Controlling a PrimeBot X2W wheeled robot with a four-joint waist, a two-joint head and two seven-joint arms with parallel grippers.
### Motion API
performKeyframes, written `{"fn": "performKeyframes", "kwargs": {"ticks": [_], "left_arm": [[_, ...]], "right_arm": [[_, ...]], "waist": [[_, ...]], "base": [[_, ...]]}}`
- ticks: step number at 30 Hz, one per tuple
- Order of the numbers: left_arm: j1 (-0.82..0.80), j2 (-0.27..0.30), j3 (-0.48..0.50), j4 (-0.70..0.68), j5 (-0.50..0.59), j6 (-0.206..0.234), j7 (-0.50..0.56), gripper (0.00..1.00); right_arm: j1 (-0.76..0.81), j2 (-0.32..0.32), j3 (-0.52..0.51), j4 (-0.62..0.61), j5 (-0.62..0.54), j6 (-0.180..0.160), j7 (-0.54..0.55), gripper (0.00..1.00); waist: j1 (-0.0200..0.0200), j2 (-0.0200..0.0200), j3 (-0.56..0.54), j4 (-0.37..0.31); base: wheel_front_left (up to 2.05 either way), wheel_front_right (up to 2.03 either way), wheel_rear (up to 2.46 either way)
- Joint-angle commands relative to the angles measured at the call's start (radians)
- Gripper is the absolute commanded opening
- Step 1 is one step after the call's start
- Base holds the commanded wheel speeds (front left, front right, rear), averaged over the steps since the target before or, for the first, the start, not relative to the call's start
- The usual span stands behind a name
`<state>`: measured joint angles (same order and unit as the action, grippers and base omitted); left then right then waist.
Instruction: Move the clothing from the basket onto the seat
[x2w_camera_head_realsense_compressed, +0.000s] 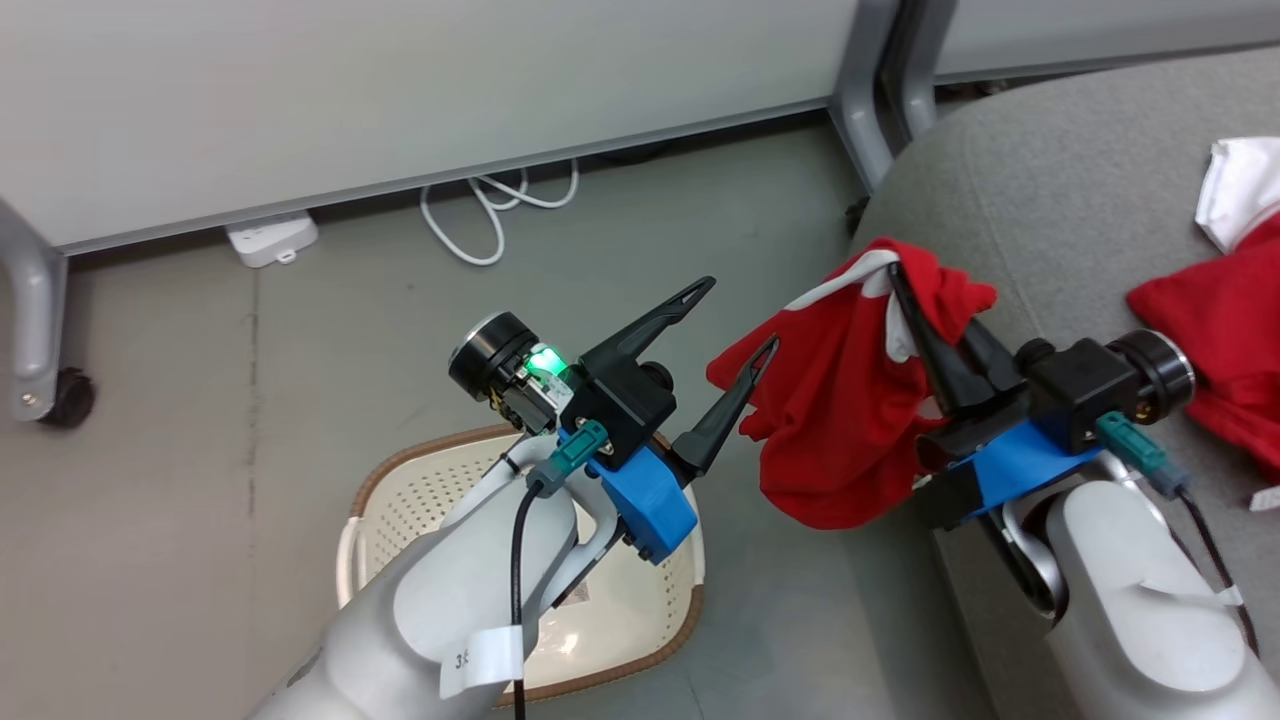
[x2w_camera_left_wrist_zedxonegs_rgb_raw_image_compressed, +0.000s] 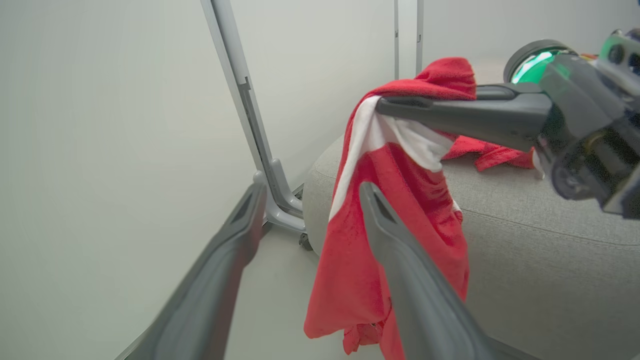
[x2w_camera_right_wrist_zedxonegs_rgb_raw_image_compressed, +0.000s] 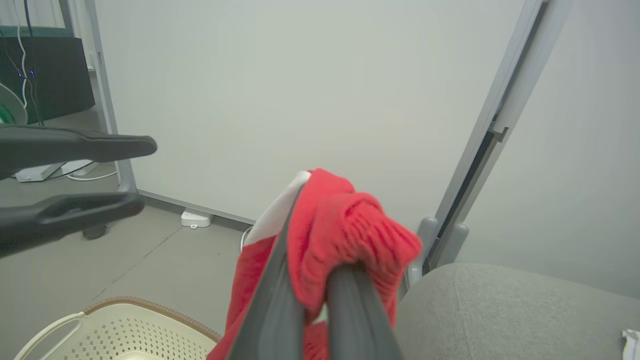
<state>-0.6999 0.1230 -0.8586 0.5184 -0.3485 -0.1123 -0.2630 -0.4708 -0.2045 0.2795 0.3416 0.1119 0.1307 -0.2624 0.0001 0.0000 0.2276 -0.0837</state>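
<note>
left pincer (x2w_camera_head_realsense_compressed: 738, 315) apart | right pincer (x2w_camera_head_realsense_compressed: 898, 280) clamped on red garment (x2w_camera_head_realsense_compressed: 830, 420) | basket (x2w_camera_head_realsense_compressed: 400, 470) label (x2w_camera_head_realsense_compressed: 577, 597) illegible | left forearm tag (x2w_camera_head_realsense_compressed: 482, 655) writing partly hidden, unreadable

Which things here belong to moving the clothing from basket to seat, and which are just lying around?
Job: held red garment, second red garment, basket, seat.
Lying about: white cable, white plug box, partition panel, caster wheel.
</note>
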Motion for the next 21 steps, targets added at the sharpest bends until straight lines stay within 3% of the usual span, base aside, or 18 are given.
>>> {"fn": "performKeyframes", "kwargs": {"ticks": [1,21], "left_arm": [[-0.017,0.003,-0.007,0.0,0.007,-0.004,-0.003,1.0],[-0.043,0.011,-0.079,0.008,0.008,-0.013,0.0,1.0]], "right_arm": [[-0.006,-0.007,-0.018,-0.011,-0.003,0.0,-0.004,0.0],[0.083,0.008,-0.219,-0.105,-0.023,0.0,-0.004,0.0]], "waist": [[-0.0001,0.0,0.02,-0.032],[-0.0001,0.0,0.101,-0.218]], "base": [[0.0,0.0,0.0],[0.0,0.0,0.0]]}}
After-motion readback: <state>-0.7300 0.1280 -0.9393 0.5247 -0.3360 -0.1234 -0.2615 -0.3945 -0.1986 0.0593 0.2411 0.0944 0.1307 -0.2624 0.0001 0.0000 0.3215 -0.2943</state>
